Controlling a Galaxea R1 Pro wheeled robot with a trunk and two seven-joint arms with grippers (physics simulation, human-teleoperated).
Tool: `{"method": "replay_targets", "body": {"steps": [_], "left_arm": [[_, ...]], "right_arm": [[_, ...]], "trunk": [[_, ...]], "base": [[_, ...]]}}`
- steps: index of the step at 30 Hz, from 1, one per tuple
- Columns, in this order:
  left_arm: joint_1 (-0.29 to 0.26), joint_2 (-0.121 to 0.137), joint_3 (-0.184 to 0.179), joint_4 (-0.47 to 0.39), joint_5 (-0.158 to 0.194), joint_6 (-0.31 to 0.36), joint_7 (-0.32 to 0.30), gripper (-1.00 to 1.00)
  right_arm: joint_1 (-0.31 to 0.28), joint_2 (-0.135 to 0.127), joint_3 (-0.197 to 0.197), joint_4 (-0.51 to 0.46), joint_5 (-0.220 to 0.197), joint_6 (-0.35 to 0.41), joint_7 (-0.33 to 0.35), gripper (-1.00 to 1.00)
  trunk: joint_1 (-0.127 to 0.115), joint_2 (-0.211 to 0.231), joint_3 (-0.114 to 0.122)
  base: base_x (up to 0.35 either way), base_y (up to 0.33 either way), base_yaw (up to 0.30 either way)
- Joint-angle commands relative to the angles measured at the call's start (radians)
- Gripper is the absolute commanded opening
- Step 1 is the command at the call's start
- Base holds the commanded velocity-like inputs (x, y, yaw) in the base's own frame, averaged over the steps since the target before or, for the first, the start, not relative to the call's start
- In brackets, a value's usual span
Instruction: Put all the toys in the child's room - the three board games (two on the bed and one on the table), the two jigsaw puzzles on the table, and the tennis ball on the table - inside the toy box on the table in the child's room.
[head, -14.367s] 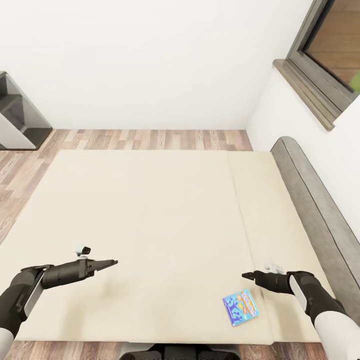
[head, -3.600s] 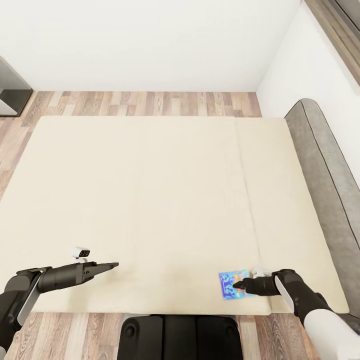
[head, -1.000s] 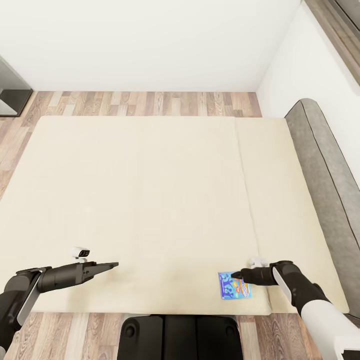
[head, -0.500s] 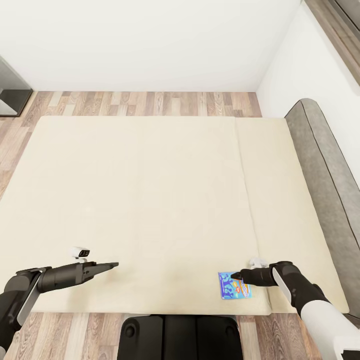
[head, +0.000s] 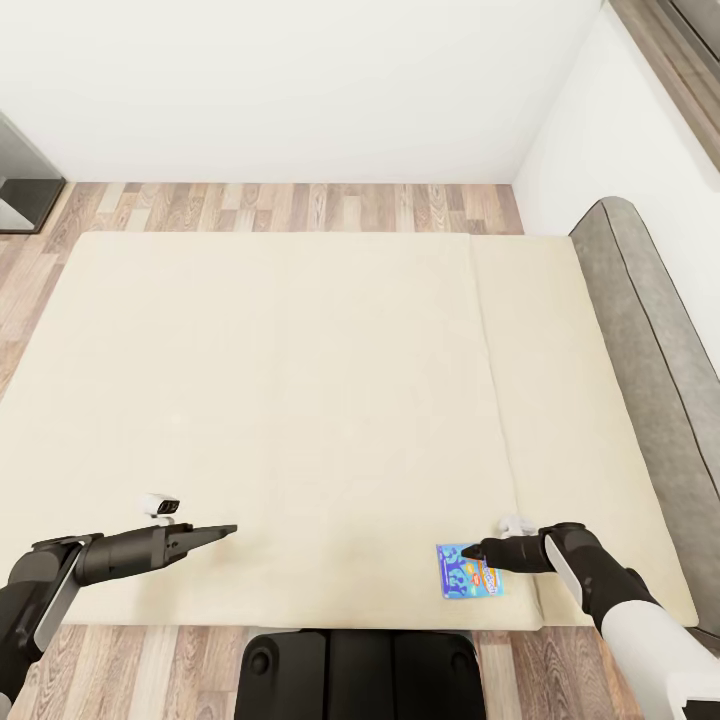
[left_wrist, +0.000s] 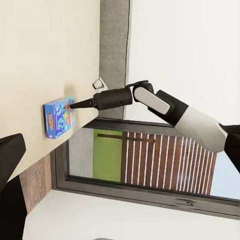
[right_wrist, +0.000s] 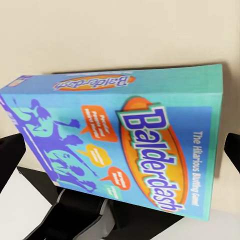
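A blue Balderdash board game box (head: 469, 571) lies flat on the cream bed (head: 300, 380), close to the near edge at the right. My right gripper (head: 468, 550) hovers over the box's far edge. In the right wrist view the box (right_wrist: 125, 145) sits between the dark fingertips (right_wrist: 9, 157), which stand wide apart, so the gripper is open. The left wrist view shows the same box (left_wrist: 59, 116) with the right gripper (left_wrist: 72, 105) at it. My left gripper (head: 228, 529) is held over bare bed at the near left, open and empty. The toy box and table are out of view.
A grey padded headboard (head: 650, 330) runs along the bed's right side under a window sill (head: 670, 60). Wood floor (head: 300, 205) lies beyond the bed before a white wall. A dark cabinet (head: 20, 180) stands at the far left. My black base (head: 360, 675) touches the bed's near edge.
Nothing has moved in the last second. Since 3.6 s ago my right gripper has shifted from the box's middle to its far edge. Before that, the camera moved closer and tilted down.
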Motion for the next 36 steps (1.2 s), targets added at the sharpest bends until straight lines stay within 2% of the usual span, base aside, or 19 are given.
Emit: {"method": "replay_targets", "body": {"steps": [1, 36], "left_arm": [[0.0, 0.0, 0.0, 0.0, 0.0, 0.011, -0.004, 1.0], [0.0, 0.0, 0.001, 0.0, 0.0, 0.011, -0.004, 1.0]], "right_arm": [[0.0, 0.0, -0.001, -0.001, -0.005, 0.008, 0.0, 1.0], [0.0, -0.001, -0.001, -0.001, -0.005, 0.009, -0.001, 1.0]], "trunk": [[0.001, -0.002, -0.001], [0.001, -0.002, -0.001]], "base": [[0.0, 0.0, 0.0], [0.0, 0.0, 0.0]]}}
